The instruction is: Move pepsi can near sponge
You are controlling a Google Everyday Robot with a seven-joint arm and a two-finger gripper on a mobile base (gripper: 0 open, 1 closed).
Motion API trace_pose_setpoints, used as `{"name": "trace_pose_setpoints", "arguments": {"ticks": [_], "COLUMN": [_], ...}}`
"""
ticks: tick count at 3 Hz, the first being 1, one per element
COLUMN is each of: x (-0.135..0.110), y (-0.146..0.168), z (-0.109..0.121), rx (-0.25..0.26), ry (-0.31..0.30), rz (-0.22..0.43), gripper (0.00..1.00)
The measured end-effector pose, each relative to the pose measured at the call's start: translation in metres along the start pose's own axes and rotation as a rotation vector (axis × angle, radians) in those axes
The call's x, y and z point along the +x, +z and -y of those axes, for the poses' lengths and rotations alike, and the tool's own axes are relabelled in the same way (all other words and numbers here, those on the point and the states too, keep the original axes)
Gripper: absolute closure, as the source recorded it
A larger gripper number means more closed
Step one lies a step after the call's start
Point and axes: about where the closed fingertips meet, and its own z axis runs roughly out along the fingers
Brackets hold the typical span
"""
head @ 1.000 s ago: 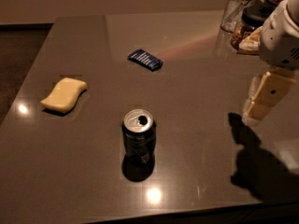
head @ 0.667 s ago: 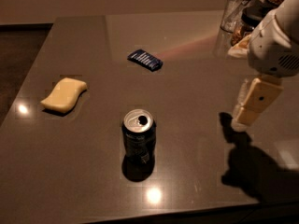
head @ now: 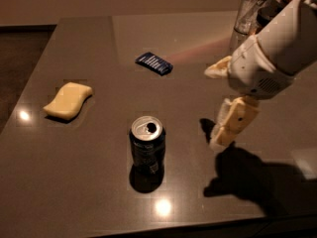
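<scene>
The pepsi can (head: 147, 151) stands upright on the dark table (head: 74, 182), near the front middle, its silver top with the pull-tab opening facing up. The sponge (head: 68, 100), a pale yellow wavy slab, lies flat to the can's left and a little farther back, well apart from it. My gripper (head: 212, 108) hangs on the white arm to the right of the can, above the table, with its two cream fingers (head: 232, 124) spread apart and nothing between them. It is about a can's height away from the can and does not touch it.
A flat blue packet (head: 154, 63) lies behind the can toward the table's middle. A clear glass (head: 250, 15) stands at the back right, behind the arm. The table's front edge runs just below the can.
My arm and gripper have moved left and forward toward the can, and their shadow has moved with them. The can, sponge and packet have not moved.
</scene>
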Motion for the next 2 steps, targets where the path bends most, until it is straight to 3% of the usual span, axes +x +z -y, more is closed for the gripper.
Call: {"name": "trace_pose_setpoints", "arguments": {"ticks": [1, 2], "x": [-0.020, -0.050], "y": [0.024, 0.046], "z": [-0.009, -0.028], "rx": [-0.069, -0.137], "ry": [-0.007, -0.072], "rz": [0.138, 0.285], "gripper": [0.00, 0.00]}}
